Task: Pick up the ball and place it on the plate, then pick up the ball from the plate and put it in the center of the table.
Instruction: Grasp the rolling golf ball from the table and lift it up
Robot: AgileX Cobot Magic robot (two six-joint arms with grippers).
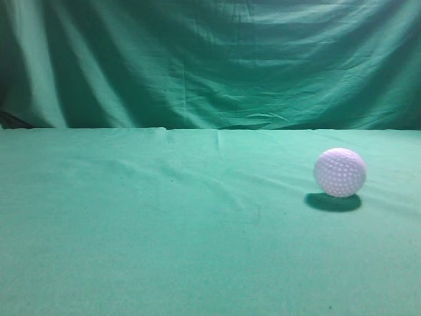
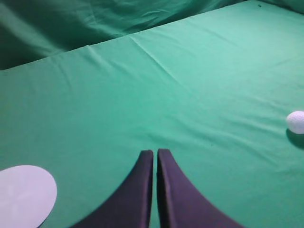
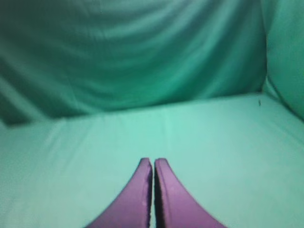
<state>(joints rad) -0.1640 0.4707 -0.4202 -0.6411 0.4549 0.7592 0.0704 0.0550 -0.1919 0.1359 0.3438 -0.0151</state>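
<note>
- Count: one ball (image 1: 340, 172), one plate (image 2: 23, 195), one table (image 1: 164, 250), one backdrop curtain (image 1: 210, 59), and my two grippers.
- The ball was white and dimpled all over. It sat on the green cloth on the right side of the exterior view, at middle depth, with a dark shadow (image 1: 333, 202) touching its underside and spreading slightly to the left.
- Orientation of the ball: round, so I could read no long axis and no pointing direction; no marking visible to fix a heading.
- In the left wrist view the same ball (image 2: 296, 122) showed at the far right edge, partly cut by the frame, well apart from my left gripper (image 2: 155, 153).
- The plate was pale, flat and round, lying on the cloth at the near left corner of the left wrist view, partly cut off by the frame edge. It was well apart from the ball, with my left gripper between them.
- My left gripper: both dark fingers pressed together at the tips, nothing between them, hanging above bare cloth.
- My right gripper (image 3: 153, 161): fingers likewise together, nothing held; the view was soft-focused. Neither ball nor plate showed in the right wrist view.
- Table cloth slightly wrinkled, with creases running near to far; the curtain hung in folds behind the far edge.
</note>
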